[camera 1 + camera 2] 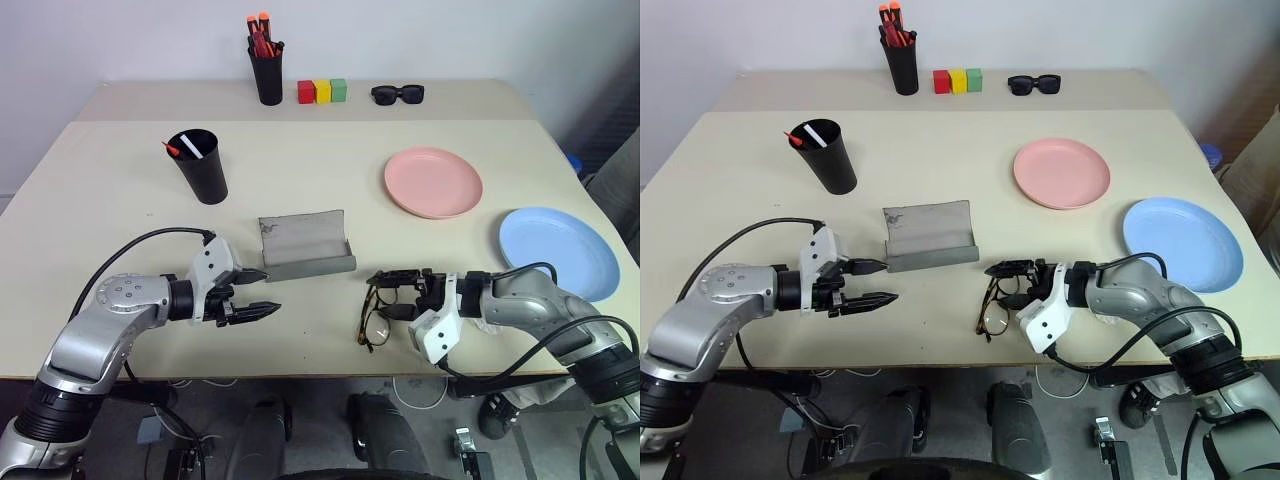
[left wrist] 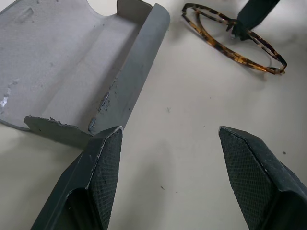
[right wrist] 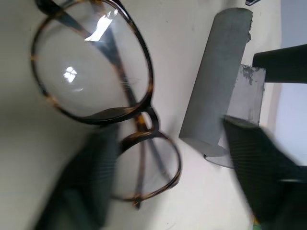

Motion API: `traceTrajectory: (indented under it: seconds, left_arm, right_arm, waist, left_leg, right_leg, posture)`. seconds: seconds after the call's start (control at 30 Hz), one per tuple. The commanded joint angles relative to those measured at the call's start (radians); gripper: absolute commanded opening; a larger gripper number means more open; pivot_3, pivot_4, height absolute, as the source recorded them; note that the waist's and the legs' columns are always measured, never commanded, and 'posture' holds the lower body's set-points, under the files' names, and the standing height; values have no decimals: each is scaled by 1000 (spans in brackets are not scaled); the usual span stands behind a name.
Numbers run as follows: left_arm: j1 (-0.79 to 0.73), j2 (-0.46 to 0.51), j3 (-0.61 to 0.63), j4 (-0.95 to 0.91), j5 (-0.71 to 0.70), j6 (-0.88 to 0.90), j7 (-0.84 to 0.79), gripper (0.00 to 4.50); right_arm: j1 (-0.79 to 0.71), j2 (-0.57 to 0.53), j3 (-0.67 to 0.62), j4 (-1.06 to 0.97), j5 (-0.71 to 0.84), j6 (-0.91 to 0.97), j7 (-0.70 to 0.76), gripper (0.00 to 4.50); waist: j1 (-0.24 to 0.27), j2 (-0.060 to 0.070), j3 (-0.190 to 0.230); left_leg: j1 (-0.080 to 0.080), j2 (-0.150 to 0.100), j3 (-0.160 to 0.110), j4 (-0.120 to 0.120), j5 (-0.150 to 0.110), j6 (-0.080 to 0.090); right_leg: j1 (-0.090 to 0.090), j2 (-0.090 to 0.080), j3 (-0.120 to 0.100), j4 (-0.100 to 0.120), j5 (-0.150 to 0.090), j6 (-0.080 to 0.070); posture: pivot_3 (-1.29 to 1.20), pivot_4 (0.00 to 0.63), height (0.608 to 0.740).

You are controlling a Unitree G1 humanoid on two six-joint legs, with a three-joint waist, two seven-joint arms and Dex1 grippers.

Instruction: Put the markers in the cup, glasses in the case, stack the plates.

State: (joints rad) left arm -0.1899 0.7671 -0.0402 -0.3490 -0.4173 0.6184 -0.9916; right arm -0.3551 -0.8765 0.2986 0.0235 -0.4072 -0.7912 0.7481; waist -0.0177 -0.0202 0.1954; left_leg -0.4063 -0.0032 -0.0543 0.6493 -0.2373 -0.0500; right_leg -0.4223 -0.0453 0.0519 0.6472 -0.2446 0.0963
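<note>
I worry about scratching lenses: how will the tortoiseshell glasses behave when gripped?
The glasses look thin-framed, so probably light and slightly flexible. Their smooth rims may slip between the right gripper fingers, and lying flat, they may slide across the table.

Left end effector (image 1: 262,292) part-spread; right end effector (image 1: 385,294) part-spread.

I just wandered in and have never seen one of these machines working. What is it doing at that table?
It is tidying a table. Its right gripper is at the tortoiseshell glasses, fingers either side of the frame, apparently about to pick them up. Its left gripper hovers open beside the open grey case. Two markers already stand in the black cup. The pink plate and blue plate lie apart, not yet stacked.
</note>
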Motion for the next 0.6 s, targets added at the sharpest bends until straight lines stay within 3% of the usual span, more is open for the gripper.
traceTrajectory:
  seconds: [0.03,0.1,0.6]
  left_arm:
    - [-9,3,-2,-23,4,-20,5,3285]
    - [-10,3,-4,-22,3,-21,7,3285]
    - [-18,1,-14,-17,1,-26,18,3285]
  right_arm:
    - [-6,3,-4,-13,28,-2,2,1092]
    - [-4,4,-4,-14,29,1,3,33]
    - [2,11,-7,-26,36,26,1,33]
  waist:
    - [0,0,0]
    - [0,0,0]
    - [0,0,0]
  left_leg:
    - [0,0,0,0,0,0]
    - [0,0,0,0,0,0]
    - [0,0,0,0,0,0]
  right_leg:
    - [0,0,0,0,0,0]
    - [0,0,0,0,0,0]
    - [0,0,0,0,0,0]
  posture:
    - [0,150,740]
    - [0,150,740]
    - [0,150,740]
